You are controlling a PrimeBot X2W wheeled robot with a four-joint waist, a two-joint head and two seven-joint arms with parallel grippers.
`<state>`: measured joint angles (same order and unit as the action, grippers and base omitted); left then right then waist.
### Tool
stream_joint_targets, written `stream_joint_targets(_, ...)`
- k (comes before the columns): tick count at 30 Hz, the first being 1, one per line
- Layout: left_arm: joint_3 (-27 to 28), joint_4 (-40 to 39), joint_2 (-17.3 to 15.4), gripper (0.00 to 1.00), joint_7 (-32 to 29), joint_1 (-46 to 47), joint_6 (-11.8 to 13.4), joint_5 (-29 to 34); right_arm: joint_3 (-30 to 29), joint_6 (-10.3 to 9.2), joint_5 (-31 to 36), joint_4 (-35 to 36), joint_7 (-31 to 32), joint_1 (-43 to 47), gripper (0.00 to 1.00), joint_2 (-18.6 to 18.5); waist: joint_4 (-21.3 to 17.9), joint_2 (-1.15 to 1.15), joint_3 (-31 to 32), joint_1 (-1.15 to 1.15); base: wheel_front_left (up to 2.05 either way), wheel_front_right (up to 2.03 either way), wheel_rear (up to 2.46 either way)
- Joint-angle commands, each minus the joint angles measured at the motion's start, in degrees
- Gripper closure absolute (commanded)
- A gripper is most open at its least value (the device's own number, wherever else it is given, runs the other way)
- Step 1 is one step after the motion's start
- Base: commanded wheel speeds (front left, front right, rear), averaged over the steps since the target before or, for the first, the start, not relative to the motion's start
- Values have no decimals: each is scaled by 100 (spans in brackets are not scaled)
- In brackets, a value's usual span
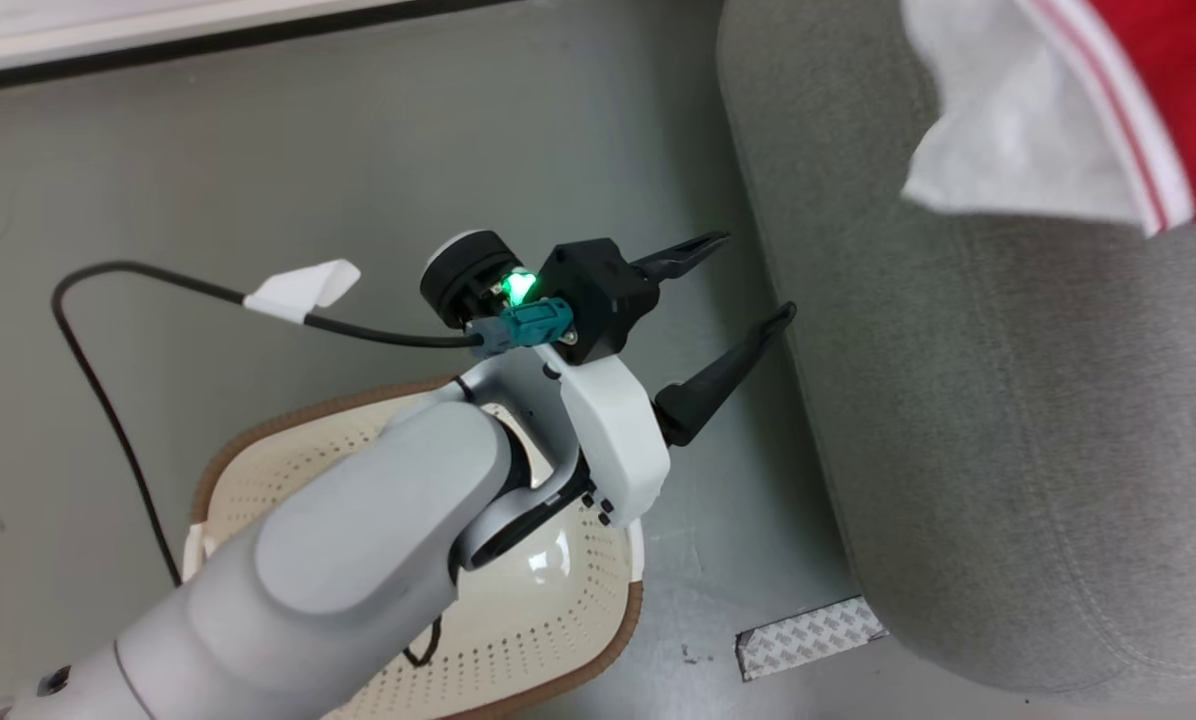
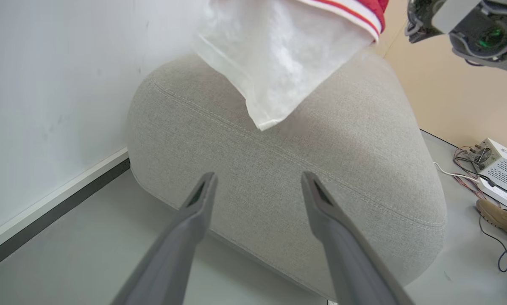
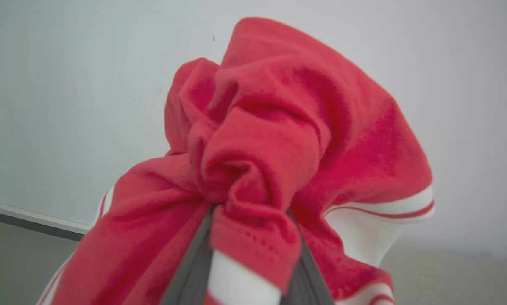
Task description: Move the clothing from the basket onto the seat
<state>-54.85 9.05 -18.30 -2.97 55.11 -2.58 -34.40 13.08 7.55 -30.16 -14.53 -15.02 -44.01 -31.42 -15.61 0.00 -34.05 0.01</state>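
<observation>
- The left gripper (image 1: 755,275) stood with its two dark fingers spread wide and nothing between them. It hung above the floor (image 1: 358,150), in the gap between basket and seat, with its fingers pointing toward 2 o'clock in the head view.
- In the left wrist view, the same spread fingers (image 2: 194,212) faced the rounded end of the seat (image 2: 279,140).
- The right gripper (image 3: 251,209) was clamped on the clothing (image 3: 279,127). A knot of red fabric bunched out from between its fingers toward 12 o'clock in the right wrist view.
- The clothing was out of the basket and held up over the seat. In the head view it sat at 2 o'clock, with a white panel and striped trim hanging down.
- Whether the lowest corner of the panel touched the upholstery could not be told.
- The seat (image 1: 1008,420) filled the 3 o'clock side of the head view.
- The basket (image 1: 518,650) stood on the floor at 7 o'clock, partly hidden by the pale left forearm.
- A black cable (image 1: 378,335) carrying a white tag (image 1: 303,287) ran off from the left wrist toward 9 o'clock.
- A patch of grey tape (image 1: 808,635) lay on the floor at 5 o'clock, just beside the base of the seat.
</observation>
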Motion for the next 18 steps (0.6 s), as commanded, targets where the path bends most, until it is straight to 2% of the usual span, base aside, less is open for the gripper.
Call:
stream_joint_targets(1, -8, 5, -1, 0, -1, 89, -29, 66, -80, -13, -40, -62, -23, -158, 100, -87, 86, 0, -98, -1, 0, 0, 0)
stream_joint_targets(11, -24, -67, 2, 0, -32, 283, 30, 154, -450, -13, -192, -908, -23, -897, 100, -545, 335, 0, -452, -1, 0, 0, 0)
stream_joint_targets(18, -38, -203, -23, 0, -114, 438, 71, 230, -413, -13, -380, -1581, -23, -1514, 100, -875, 461, 0, -713, -1, 0, 0, 0)
